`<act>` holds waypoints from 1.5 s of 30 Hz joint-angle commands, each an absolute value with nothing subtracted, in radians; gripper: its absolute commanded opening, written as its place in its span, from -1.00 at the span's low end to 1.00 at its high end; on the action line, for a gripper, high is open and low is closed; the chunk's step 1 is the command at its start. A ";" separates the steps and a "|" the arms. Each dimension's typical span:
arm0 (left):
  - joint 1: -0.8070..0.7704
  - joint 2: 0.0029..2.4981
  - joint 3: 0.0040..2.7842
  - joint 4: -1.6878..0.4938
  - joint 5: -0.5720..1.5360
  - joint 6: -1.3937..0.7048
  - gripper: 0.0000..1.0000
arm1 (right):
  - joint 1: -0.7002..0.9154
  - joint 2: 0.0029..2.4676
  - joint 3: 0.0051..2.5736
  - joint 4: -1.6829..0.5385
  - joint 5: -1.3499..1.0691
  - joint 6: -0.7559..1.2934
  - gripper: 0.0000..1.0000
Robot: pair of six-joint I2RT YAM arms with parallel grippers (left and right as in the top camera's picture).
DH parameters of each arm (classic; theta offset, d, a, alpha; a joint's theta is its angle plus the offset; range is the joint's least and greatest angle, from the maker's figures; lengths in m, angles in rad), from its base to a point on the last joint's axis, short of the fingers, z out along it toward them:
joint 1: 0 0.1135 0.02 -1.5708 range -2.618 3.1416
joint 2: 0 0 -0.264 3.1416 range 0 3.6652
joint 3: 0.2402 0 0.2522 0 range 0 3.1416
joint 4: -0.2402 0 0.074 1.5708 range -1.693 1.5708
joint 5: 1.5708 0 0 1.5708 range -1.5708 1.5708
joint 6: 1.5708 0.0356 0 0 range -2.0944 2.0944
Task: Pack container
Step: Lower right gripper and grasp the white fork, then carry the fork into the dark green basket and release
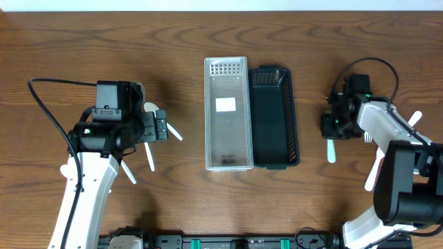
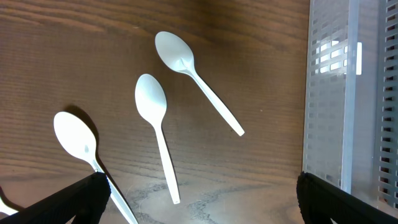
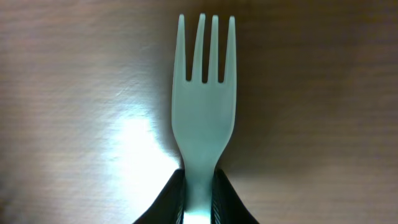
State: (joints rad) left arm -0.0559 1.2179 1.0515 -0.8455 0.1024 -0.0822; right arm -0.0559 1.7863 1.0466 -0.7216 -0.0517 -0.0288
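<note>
A clear slotted tray [image 1: 226,114] and a black mesh basket [image 1: 275,116] stand side by side at the table's middle. My left gripper [image 1: 160,126] is open above three white plastic spoons [image 2: 155,124] [image 2: 196,78] [image 2: 84,152] lying left of the clear tray [image 2: 348,93]. My right gripper [image 1: 331,126] is shut on the neck of a white fork [image 3: 205,99], right of the black basket; the fork's handle [image 1: 331,151] sticks out toward the table's front.
More white cutlery lies at the far right, by the right arm [image 1: 415,119] [image 1: 372,173]. A further white utensil [image 1: 129,171] lies under the left arm.
</note>
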 commanded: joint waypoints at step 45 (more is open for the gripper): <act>-0.056 1.222 1.066 -0.860 0.109 -0.088 0.96 | 0.255 1.663 1.544 -0.986 0.016 0.246 0.72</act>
State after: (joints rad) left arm -0.0559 1.2175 1.0515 -0.8574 0.1024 -0.0822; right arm 0.3374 1.7683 1.4940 -0.9695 -0.0265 0.2638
